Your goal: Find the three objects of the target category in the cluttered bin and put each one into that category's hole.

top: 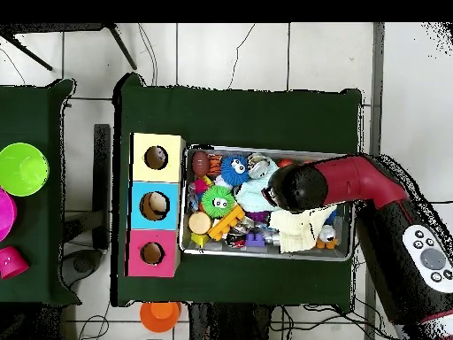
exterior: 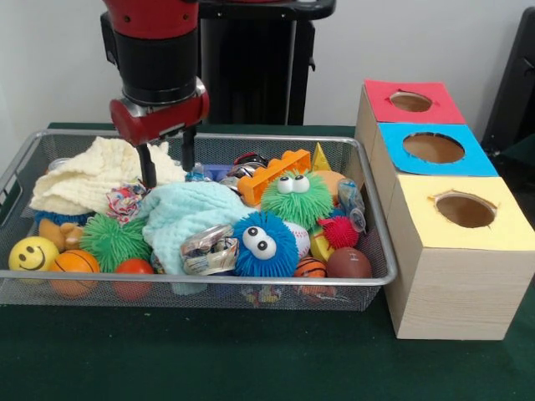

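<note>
The wire mesh bin is full of toys; it also shows in the overhead view. One printed cloth bundle lies between the cream cloth and the mint cloth. Another bundle lies at the bin's front, next to the blue fuzzy ball; it also shows from overhead. I cannot make out a third. My gripper is open and empty, fingers pointing down just right of the first bundle. The yellow-ringed hole is in the nearest box.
A green fuzzy ball, an orange toothed toy, a smiley ball and small sports balls crowd the bin. The blue-ringed hole and red-ringed hole sit behind the yellow one. In the overhead view my arm covers the bin's right part.
</note>
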Controlling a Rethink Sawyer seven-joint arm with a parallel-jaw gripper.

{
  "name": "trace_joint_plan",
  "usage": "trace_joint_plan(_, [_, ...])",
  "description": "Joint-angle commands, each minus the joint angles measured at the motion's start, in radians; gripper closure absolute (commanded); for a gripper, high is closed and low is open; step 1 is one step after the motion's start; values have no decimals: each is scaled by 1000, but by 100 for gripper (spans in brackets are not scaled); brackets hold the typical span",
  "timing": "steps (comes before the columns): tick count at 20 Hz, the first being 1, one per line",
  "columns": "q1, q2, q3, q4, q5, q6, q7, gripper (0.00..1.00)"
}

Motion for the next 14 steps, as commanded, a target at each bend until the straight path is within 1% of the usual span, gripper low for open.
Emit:
trace_joint_plan(1, [27, 94, -49, -48, -100, 86, -327, 0])
trace_joint_plan(6, [62, 106, -67, -84, -146, 117, -338, 0])
trace_joint_plan(10, [81, 86, -79, -94, -174, 133, -348, 0])
trace_joint_plan(14, [95, 74, -88, -103, -187, 135, -344, 0])
